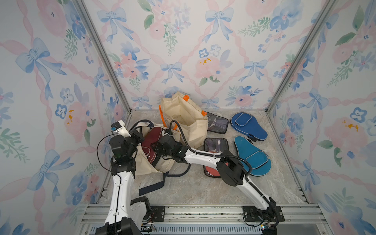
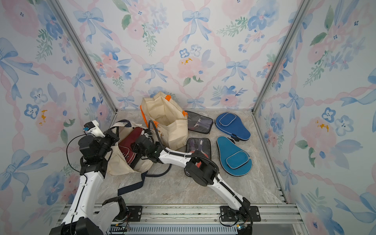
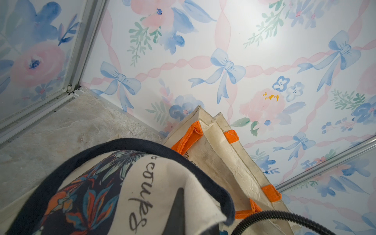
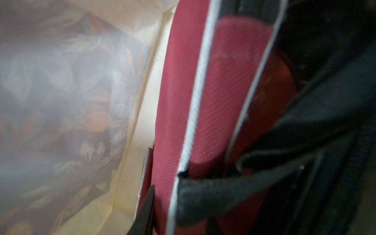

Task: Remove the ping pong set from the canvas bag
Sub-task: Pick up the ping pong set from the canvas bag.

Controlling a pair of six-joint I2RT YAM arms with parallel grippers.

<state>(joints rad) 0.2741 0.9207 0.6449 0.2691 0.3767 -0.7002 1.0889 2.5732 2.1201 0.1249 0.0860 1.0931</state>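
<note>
Left pincer (image 1: 140, 137): clenched on the raised rim of the canvas bag (image 1: 143, 162), close to its navy strap (image 3: 130, 142); the printed cloth folds around my one visible finger (image 3: 179, 205); the bag slumps at the left of the table (image 1: 203, 189), mouth open. Ping pong set (image 1: 149, 140): a maroon case with white piping, inside the canvas bag, its upper part showing in both top views. Right pincer (image 1: 156, 147): in the bag mouth, over the case; the right wrist view is filled by the maroon fabric beside a dark finger (image 4: 147, 203); grasping or loose, I cannot tell. Behind stands an orange-handled bag (image 1: 183, 120), upright, open; to its right lie two clear pouches (image 1: 217, 123) and two blue cases (image 1: 248, 126).
</note>
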